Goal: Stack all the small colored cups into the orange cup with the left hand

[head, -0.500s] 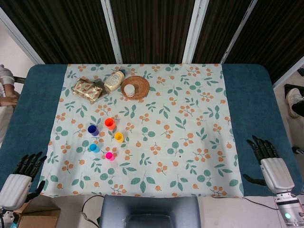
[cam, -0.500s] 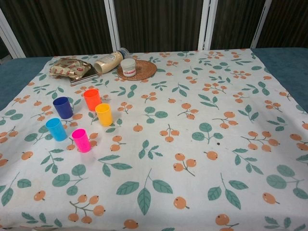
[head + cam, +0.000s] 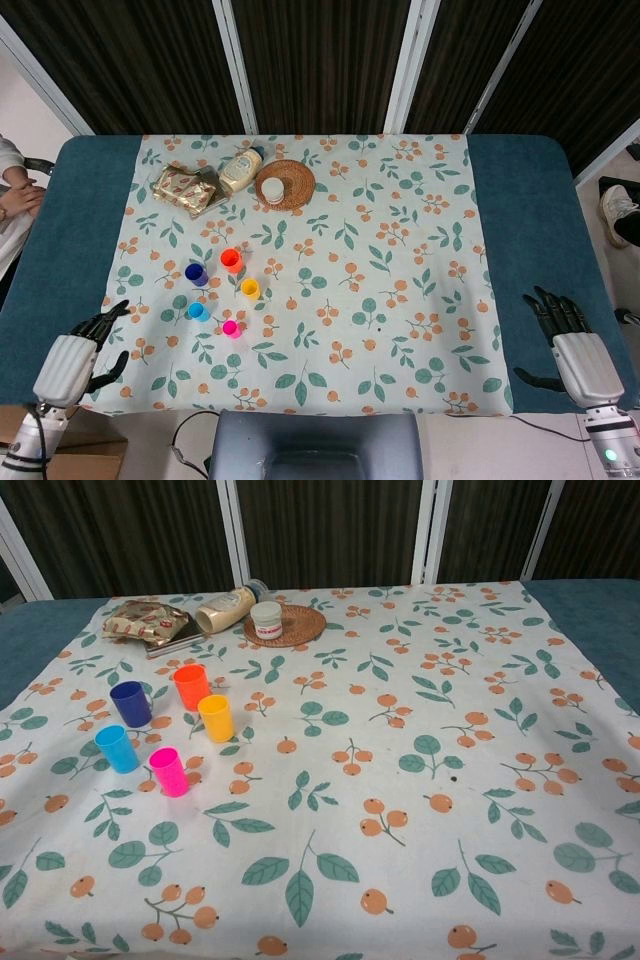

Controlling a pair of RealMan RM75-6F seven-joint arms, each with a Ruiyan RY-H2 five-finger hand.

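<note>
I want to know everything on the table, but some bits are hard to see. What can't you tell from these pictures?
- Words on the small white jar: too small in both views.
- Print on the snack packet: too small and crinkled.
- Left robot hand and right robot hand: missing from the chest view, outside its frame.
- Person beside the table: cut off by the head view's left edge.
</note>
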